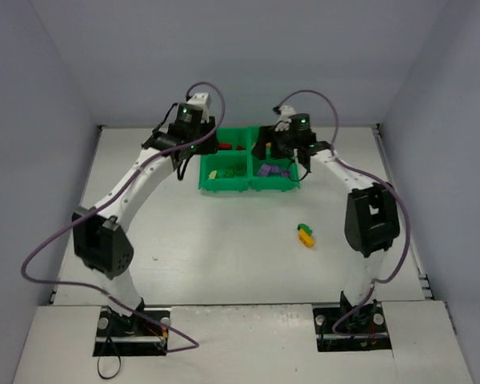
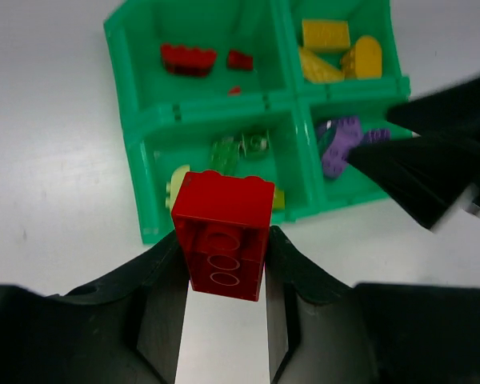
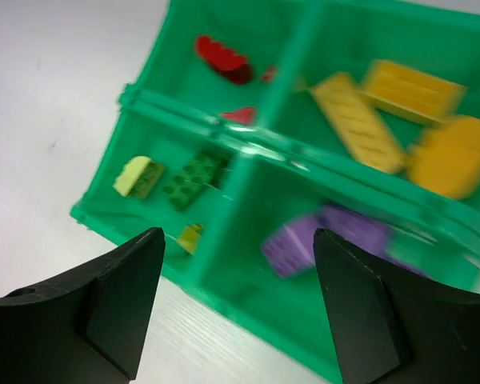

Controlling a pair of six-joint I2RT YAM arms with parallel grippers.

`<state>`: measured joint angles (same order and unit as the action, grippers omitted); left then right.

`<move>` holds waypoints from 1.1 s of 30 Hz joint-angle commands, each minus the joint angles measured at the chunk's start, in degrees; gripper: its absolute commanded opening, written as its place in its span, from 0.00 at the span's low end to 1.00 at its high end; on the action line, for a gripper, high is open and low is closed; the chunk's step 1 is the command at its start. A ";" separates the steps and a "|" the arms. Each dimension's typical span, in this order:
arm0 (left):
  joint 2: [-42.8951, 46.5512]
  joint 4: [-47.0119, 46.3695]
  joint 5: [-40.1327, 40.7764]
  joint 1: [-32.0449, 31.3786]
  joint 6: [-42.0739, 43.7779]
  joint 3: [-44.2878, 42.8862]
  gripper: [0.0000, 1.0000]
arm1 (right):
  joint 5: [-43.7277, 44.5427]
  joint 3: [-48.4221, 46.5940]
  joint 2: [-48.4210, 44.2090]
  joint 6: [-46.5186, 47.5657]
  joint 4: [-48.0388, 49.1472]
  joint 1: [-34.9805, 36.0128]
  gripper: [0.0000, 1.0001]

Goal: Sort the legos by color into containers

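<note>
Item: red brick [image 2: 224, 234], studded, its hollow underside turned toward the left wrist camera.
Holder: left gripper [image 2: 224, 250], clamped on the brick's two flanks.
Location: above the near edge of the tray [image 2: 136, 136], in front of the green legos [image 2: 224, 152].
Destination: red compartment [image 2: 216, 92], at 11 o'clock from the brick in the left wrist view; red legos [image 2: 188, 58] lie in it.
Neighbours: yellow legos [image 2: 326, 34] at 1 o'clock, purple legos [image 2: 340, 144] at 2 o'clock.
Right gripper [image 3: 238, 244]: spread wide, empty, over the tray.
Unsorted: loose legos [image 1: 306, 234], green and yellow, on the table [image 1: 224, 256] at 5 o'clock from the tray in the top view.
Handling: carry the brick past the divider, keep clear of the right arm, and let go low so it does not bounce out.
</note>
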<state>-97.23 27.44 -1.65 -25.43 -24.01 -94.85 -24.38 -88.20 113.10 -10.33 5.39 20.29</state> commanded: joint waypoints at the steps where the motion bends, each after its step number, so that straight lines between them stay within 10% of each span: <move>1: -8.11 -1.16 1.12 1.00 3.26 -12.09 0.00 | 3.28 6.60 -12.98 -3.29 3.84 -5.43 0.71; 15: -40.65 -4.50 5.16 1.96 6.87 -43.57 0.11 | 7.33 28.08 -36.10 -1.10 -2.66 -10.36 0.72; 27: -39.62 -7.14 5.43 2.49 7.66 -44.55 0.69 | 6.10 35.38 -41.03 -2.59 -10.39 -10.36 0.70; 33: -31.63 -6.00 3.15 2.40 5.99 -41.48 0.73 | 11.09 37.84 -40.15 -9.79 -16.61 -7.83 0.65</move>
<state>-139.57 23.64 2.48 -23.22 -17.19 -135.35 -16.78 -50.63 73.67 -15.90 -7.90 10.81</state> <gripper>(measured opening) 0.734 0.653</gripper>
